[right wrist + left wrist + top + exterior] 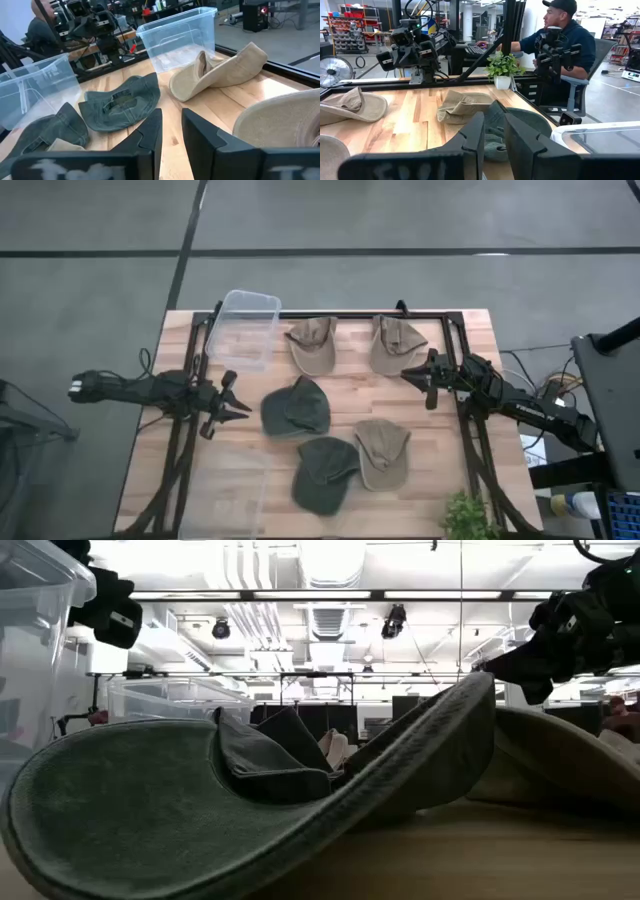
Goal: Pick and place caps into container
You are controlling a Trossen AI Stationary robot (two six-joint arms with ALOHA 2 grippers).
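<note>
Five caps lie spread on the table [470,340], none yet in a container: two tan caps [312,345] at the far side, a dark green cap [296,408] in the middle. The left gripper [232,406] hangs just beside it, fingers parted, probably because it is the nearest. The right gripper [420,376] waits open near the tan ones. A clear container [243,328] stands at the far left corner.

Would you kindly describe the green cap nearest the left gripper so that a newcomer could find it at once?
Start at the wooden table seen from above and find the left gripper near its left side. The dark green cap lies just right of it, mid-table. The other green cap lies nearer the bottom edge, and the remaining three caps are tan.
</note>
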